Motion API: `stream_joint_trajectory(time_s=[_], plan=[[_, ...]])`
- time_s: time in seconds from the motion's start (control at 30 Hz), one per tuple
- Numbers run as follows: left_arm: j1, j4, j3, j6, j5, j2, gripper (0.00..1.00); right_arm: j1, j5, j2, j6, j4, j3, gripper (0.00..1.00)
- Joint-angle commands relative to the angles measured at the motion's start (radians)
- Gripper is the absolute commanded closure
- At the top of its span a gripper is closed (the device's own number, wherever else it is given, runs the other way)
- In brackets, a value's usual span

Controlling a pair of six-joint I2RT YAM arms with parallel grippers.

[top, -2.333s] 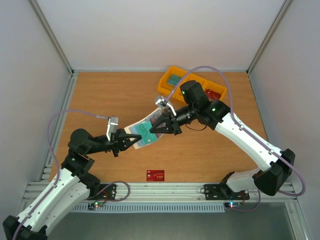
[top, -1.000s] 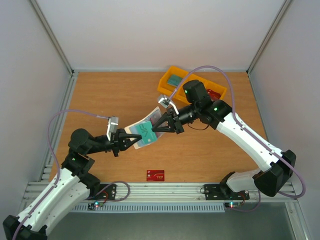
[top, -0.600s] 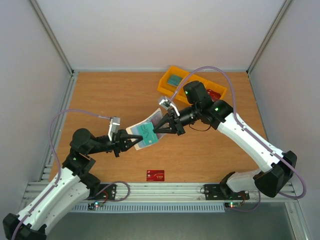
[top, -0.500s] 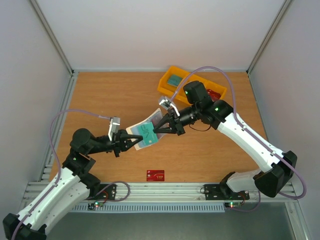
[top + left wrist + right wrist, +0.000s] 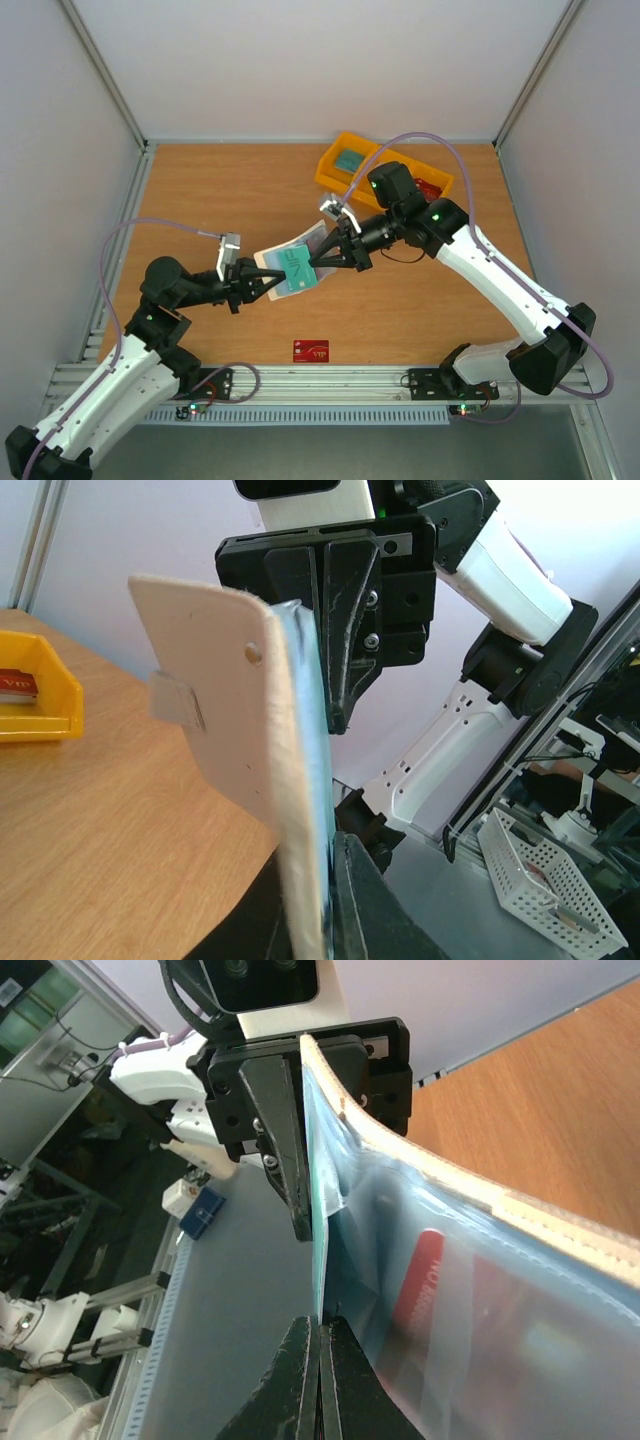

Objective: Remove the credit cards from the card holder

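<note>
The card holder, cream outside and pale blue inside, hangs tilted above the desk at mid frame; a teal card juts from its pocket; a red card shows through the translucent sleeve; a second red card lies flat at lower centre.

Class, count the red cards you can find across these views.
3: one red card on the table near the front edge; one in the yellow bin's right-hand compartment; one inside the card holder's clear pocket. More may be hidden there.

card holder bottom cut off by frame, red card lettering blurred
</note>
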Motion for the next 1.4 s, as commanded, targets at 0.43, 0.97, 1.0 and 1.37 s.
stream_joint_trajectory(time_s=[0.43, 0.97, 1.0, 1.37], plan=[[0.004, 0.06, -0.008, -0.009, -0.004, -0.023, 1.0, -0.058, 0.014, -0.05, -0.049, -0.071, 0.029, 0.99], [0.003, 0.065, -0.008, 0.004, -0.013, -0.014, 1.0, -0.017, -0.045, -0.019, 0.085, 0.108, -0.045, 0.86], [0.003, 0.066, -0.009, 0.004, -0.013, -0.013, 1.0, -0.016, -0.054, -0.018, 0.1, 0.126, -0.05, 0.83], [0.003, 0.074, -0.02, 0.0, -0.025, -0.009, 1.0, -0.012, -0.054, -0.038, 0.132, 0.176, -0.073, 0.99]])
